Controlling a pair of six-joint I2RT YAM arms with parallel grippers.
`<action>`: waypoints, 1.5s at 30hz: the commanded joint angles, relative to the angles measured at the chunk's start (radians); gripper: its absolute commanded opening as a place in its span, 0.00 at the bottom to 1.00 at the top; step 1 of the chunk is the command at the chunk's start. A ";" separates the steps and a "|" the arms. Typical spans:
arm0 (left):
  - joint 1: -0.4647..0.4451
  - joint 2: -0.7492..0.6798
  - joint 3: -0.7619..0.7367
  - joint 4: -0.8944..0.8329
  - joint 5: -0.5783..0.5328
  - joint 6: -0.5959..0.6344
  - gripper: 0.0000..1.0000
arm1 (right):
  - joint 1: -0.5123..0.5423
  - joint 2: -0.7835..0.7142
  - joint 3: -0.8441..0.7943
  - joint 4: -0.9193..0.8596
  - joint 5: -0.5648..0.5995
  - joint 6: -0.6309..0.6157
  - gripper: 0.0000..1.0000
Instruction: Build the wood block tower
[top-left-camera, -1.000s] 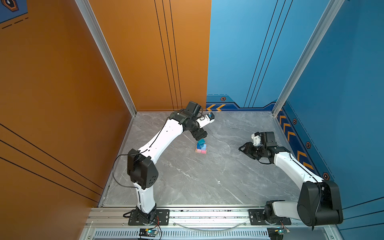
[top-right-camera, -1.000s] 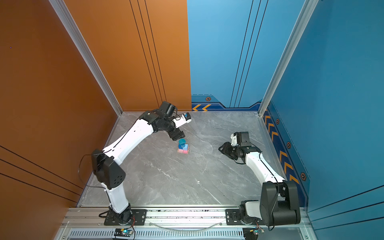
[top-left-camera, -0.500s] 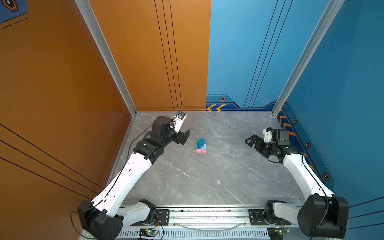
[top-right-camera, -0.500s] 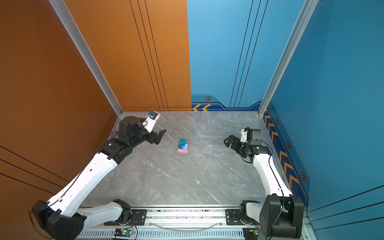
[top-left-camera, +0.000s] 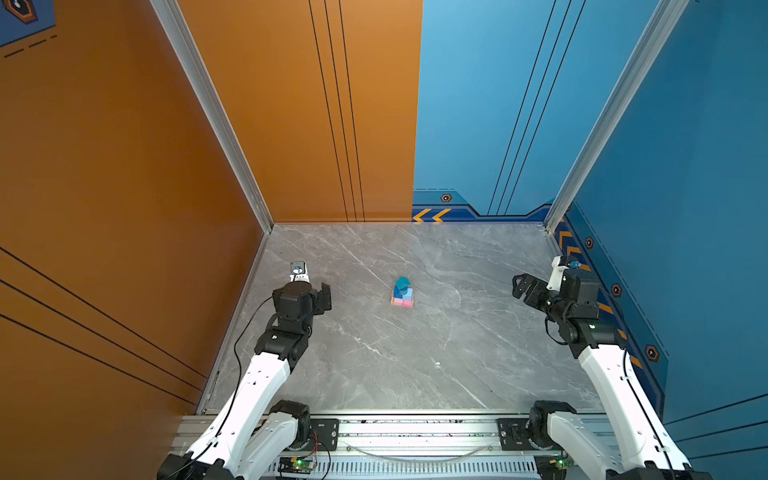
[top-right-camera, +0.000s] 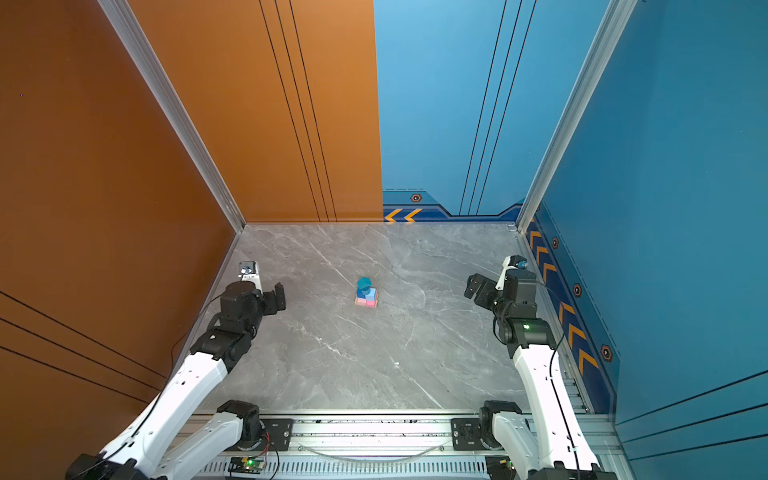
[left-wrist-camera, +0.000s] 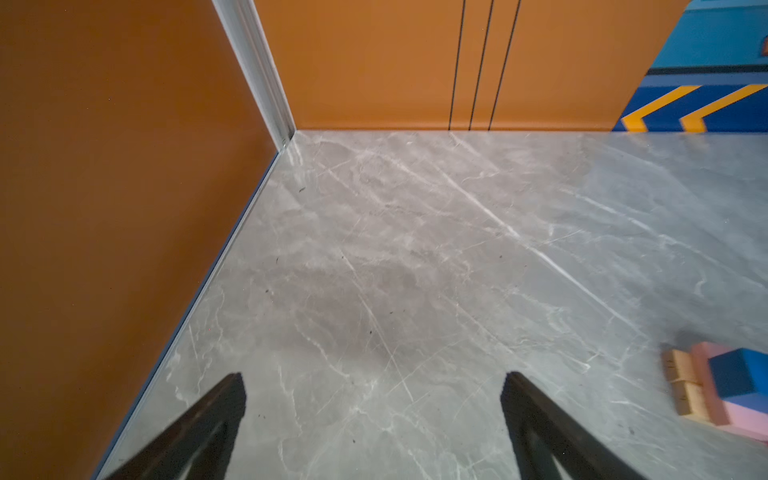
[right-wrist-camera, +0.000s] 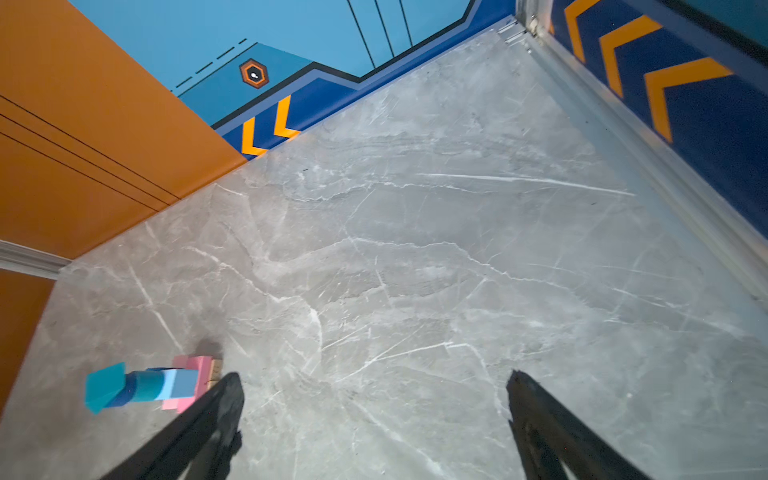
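Note:
The wood block tower (top-left-camera: 402, 293) (top-right-camera: 366, 293) stands alone mid-table in both top views. Tan bars (left-wrist-camera: 681, 386) lie at its base, pink bars (right-wrist-camera: 195, 374) cross them, then come blue cubes and short cylinders, with a teal cube (right-wrist-camera: 104, 386) on top. My left gripper (top-left-camera: 322, 297) (top-right-camera: 276, 297) hovers well to the tower's left, open and empty, and the left wrist view shows only bare table between its fingers (left-wrist-camera: 374, 376). My right gripper (top-left-camera: 524, 289) (top-right-camera: 476, 289) hangs far to the tower's right, open and empty (right-wrist-camera: 375, 374).
The orange wall (top-left-camera: 166, 249) rises close beside the left arm. The blue chevron wall (top-left-camera: 615, 291) stands right behind the right arm. A metal rail (top-left-camera: 415, 432) carrying both arm bases runs along the front edge. Grey marble table (top-left-camera: 415, 353) surrounds the tower.
The left arm has drawn back from just behind the tower to the left wall side. The right arm has pulled away toward the right wall. The tower has not moved.

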 joint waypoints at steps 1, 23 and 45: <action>0.020 0.017 -0.064 0.144 -0.058 -0.028 0.97 | 0.012 -0.032 -0.077 0.105 0.088 -0.083 1.00; 0.069 0.448 -0.232 0.841 0.030 0.162 0.98 | 0.059 0.191 -0.483 0.931 0.196 -0.294 1.00; 0.106 0.661 -0.225 1.050 0.210 0.163 0.98 | 0.059 0.644 -0.436 1.355 0.033 -0.371 1.00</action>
